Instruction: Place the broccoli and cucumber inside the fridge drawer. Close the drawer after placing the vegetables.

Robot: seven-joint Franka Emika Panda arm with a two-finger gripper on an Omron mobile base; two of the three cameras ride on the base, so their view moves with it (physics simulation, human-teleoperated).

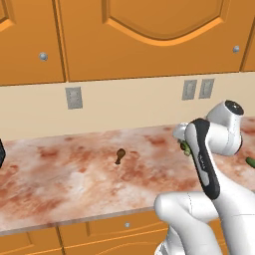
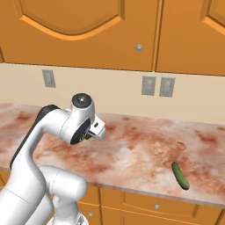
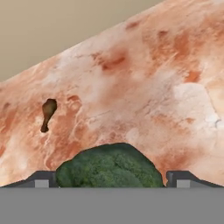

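Bracketing the broccoli point(image 3: 109, 166) over the marble counter point(image 3: 144, 87), the gripper point(image 3: 111, 178) stands closed on it, holding it; drumstick point(image 3: 47, 113) left, cucumber point(image 2: 179, 176) far right. Gripping off-centre could squeeze the bumpy floret out sideways.

From my screens I see a marbled worktop point(image 1: 74, 174) in rusty red and cream running the width of both base views. A small brown drumstick point(image 1: 120, 156) lies on it, well back from the front edge; in the hand view the same drumstick point(image 3: 47, 114) sits off to the left on the stone. Behind the worktop I have a plain beige wall with grey outlets: a single outlet point(image 1: 73, 97) to the left and a pair of outlets point(image 1: 197, 89) to the right. Above hang orange wooden wall cabinets point(image 1: 149, 35) with round silver knobs point(image 1: 43, 57). Under the worktop I make out orange drawer fronts point(image 2: 154, 204), each with a small knob.
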